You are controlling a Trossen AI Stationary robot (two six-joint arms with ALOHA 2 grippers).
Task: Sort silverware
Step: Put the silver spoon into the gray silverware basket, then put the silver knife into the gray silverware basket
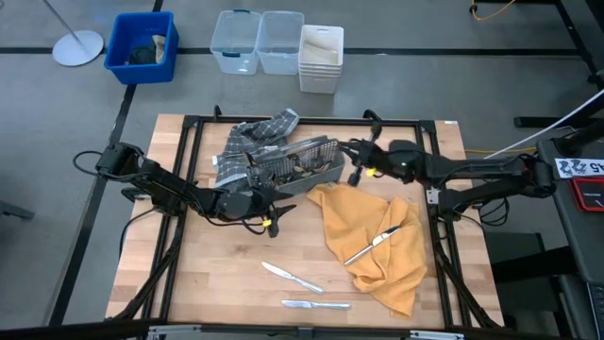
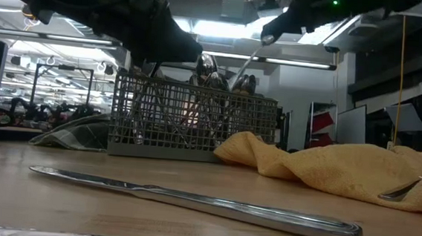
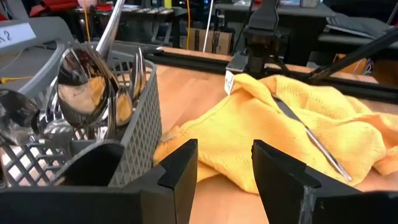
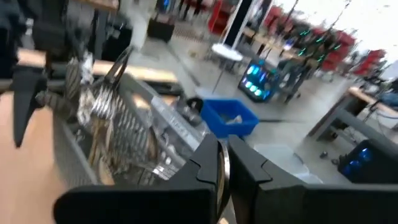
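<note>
Claw work first: the right claw [image 1: 356, 176] hangs over the far end of the grey mesh caddy [image 1: 300, 168], its fingers pressed nearly together on the slim handle of a spoon [image 2: 265, 38] lifted above the caddy's rim; the left claw [image 3: 225, 171] sits low at the caddy's other side, spread and holding nothing.

Most of the silverware [image 3: 87, 93] stands bowl-up in the caddy, crowded together; one knife [image 1: 373, 244] lies on the yellow cloth [image 1: 377, 247], and two more knives [image 1: 292, 277] rest on bare wood near the front edge, just apart from each other.

These pieces look light, stiff and slick; a pinch is likely to slip unless taken across the flat of the handle, near the middle; a piece lying flat on wood gives little edge to get under, while the one on cloth should lift more easily.

The tabletop [image 1: 217, 283] is pale wood inside a black frame, with a checked cloth [image 1: 250, 142] behind the caddy; beyond it on the floor are a blue bin [image 1: 142, 45] and clear tubs [image 1: 257, 41].
</note>
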